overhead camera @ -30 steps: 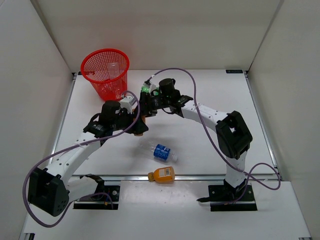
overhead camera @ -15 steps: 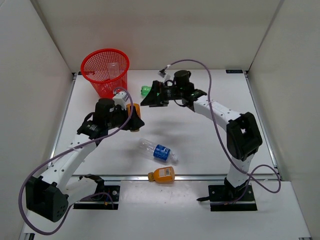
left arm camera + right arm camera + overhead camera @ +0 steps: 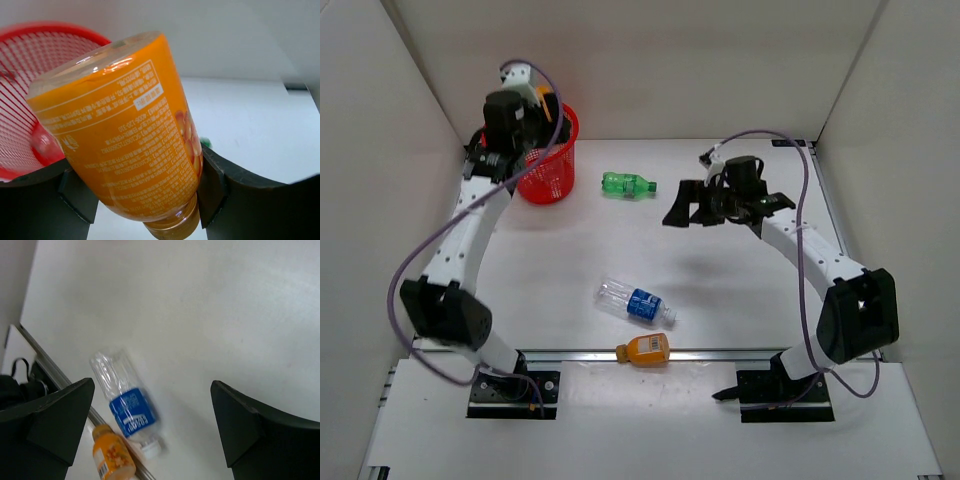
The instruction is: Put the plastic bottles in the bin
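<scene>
Left gripper clamped on labelled orange plastic bottle, neck end down, held over the rim of the round red mesh bin. The label's fine white print is inverted and not legible. Right gripper spread wide and empty above the white table, with clear blue-labelled bottle lying below, just beside a second orange bottle bearing a barcode; green bottle lies on its side right of the bin, apart from it.
</scene>
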Controlling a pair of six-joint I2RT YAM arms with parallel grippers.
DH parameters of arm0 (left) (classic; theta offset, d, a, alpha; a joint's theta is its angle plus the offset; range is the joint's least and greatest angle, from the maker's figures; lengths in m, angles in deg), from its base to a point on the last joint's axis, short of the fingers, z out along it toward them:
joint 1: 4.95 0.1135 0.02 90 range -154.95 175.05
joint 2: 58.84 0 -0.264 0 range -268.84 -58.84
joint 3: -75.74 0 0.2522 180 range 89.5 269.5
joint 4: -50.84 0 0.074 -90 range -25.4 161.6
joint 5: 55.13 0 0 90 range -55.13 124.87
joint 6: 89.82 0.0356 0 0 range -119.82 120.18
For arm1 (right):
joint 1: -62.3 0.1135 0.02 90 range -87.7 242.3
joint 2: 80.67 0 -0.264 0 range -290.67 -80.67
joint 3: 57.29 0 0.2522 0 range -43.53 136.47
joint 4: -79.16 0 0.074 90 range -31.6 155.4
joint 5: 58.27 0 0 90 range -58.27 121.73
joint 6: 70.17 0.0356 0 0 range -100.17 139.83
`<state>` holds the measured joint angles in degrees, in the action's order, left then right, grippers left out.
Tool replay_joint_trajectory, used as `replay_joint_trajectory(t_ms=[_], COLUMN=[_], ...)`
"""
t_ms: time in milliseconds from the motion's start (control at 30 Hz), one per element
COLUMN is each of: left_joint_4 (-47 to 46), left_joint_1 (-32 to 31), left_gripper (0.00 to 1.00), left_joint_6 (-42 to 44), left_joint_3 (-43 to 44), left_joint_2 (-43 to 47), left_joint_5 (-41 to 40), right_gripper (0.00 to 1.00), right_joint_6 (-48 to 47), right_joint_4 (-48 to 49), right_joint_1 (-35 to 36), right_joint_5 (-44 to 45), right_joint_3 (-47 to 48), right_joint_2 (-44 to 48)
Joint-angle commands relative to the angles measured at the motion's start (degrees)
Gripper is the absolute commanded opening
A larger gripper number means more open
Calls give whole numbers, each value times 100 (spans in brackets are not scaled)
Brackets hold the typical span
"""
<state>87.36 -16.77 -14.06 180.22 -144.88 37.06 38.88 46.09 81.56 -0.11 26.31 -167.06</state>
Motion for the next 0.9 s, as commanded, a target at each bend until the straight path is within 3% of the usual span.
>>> replay_joint_trajectory(t_ms=[0,133,167,233,267,400,433,633,733,867], left_joint_4=[184,939,1027,1282,1370,898,809,1045,1028,968], left_joint_1=[538,847,873,1040,1128,1172,1155,848,707,260], left_gripper=[31,41,51,56,66,96,99,99,99,99], left_joint_6=[-8,-368,-465,-623,-720,-861,-748,-343,-404,-483], left_joint_3=[1548,3475,3653,4250,4339,3595,3332,2997,2338,786], left_joint_2=[-1114,-2809,-3118,-3497,-3655,-3237,-3043,-2314,-1621,-286], left_joint_5=[-825,-1168,-1169,-1003,-889,-545,-493,-633,-414,-246], right_gripper=[99,99,100,99,99,99,100,99,100,99], right_joint_6=[-657,-525,-551,-709,-840,-1228,-1280,-1824,-2518,-3020], right_joint_4=[-653,-644,-670,-802,-881,-978,-1004,-873,-881,-882], right_joint_1=[130,16,33,173,322,666,718,1077,1658,2370], right_joint_5=[397,231,248,406,615,995,925,626,643,652], right_joint_3=[-601,-1174,-1201,-1271,-1211,-1105,-1078,-779,-569,-498], right_joint_2=[385,650,737,825,852,817,756,474,316,-35])
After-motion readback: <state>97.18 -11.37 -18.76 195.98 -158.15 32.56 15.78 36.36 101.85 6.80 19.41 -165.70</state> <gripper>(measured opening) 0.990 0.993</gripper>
